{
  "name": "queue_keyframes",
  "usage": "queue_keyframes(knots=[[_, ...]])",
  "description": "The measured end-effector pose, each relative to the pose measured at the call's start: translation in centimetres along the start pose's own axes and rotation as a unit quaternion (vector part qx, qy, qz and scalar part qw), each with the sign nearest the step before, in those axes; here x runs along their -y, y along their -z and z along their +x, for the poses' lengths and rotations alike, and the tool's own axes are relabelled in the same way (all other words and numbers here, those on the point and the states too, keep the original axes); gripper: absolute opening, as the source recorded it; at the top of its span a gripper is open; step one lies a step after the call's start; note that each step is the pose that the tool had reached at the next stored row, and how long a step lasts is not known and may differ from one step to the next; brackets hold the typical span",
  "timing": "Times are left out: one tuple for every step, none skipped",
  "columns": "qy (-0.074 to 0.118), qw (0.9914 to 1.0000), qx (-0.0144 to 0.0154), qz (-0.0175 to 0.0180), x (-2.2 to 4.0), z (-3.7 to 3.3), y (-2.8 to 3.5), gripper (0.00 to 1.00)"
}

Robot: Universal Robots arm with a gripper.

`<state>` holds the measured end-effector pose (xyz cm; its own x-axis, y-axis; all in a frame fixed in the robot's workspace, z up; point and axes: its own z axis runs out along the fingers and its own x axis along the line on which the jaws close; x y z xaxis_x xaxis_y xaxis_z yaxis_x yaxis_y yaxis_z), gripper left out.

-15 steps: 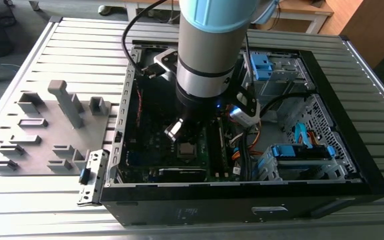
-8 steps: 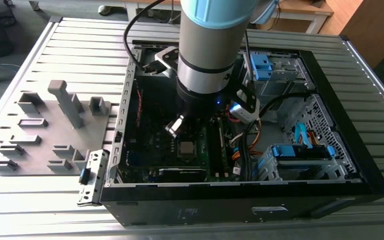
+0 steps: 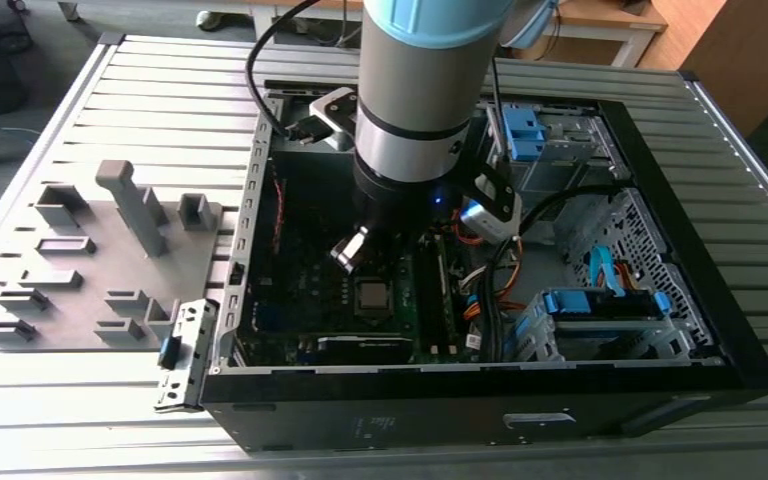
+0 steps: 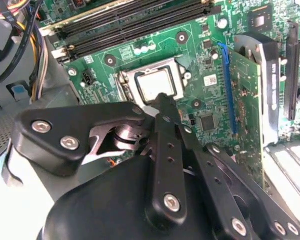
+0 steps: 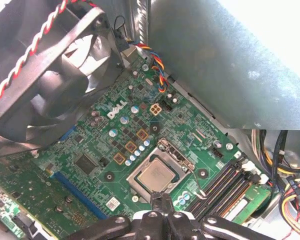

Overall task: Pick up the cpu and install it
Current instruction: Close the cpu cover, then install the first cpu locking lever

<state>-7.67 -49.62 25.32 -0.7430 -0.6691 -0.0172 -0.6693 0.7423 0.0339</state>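
Hovering just above the socket, the claw (image 4: 162, 102) looks pinched together on nothing; the cpu (image 5: 157, 174) already lies seated right under its tips. Placement looks finished. Beyond sits the fan (image 5: 50, 75).

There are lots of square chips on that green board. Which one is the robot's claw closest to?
The cpu, the silver square in the metal-framed socket; the gripper sits just beside it. The other chips are small, black and farther away.

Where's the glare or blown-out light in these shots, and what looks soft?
First wrist view: the case wall washes out to white. Second wrist view: the end effector looms close and fairly sharp while the cpu blows out to white. Exterior view: even light, dim inside the computer case.
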Motion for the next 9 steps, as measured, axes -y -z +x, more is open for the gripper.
queue_keyframes(knots=[[0.0,1.0,0.0001,0.0,-0.02,-0.06,-0.01,0.11],[0.0,1.0,0.0002,-0.0001,-0.03,-0.11,-0.03,0.11],[0.0,1.0,0.0001,-0.0001,-0.04,-0.13,-0.03,0.11],[0.0,1.0,0.0001,0.0,-0.03,-0.13,-0.03,0.11],[0.0,1.0,0.0001,0.0,-0.11,-0.22,-0.03,0.11],[0.0,1.0,0.0001,0.0,-0.19,-0.3,-0.04,0.11],[0.0,1.0,0.0001,0.0,-0.2,-0.3,-0.04,0.11],[0.0,1.0,0.0,0.0,-0.2,-0.3,-0.04,0.11],[0.0,1.0,0.0001,0.0,-0.2,-0.31,-0.04,0.11]])
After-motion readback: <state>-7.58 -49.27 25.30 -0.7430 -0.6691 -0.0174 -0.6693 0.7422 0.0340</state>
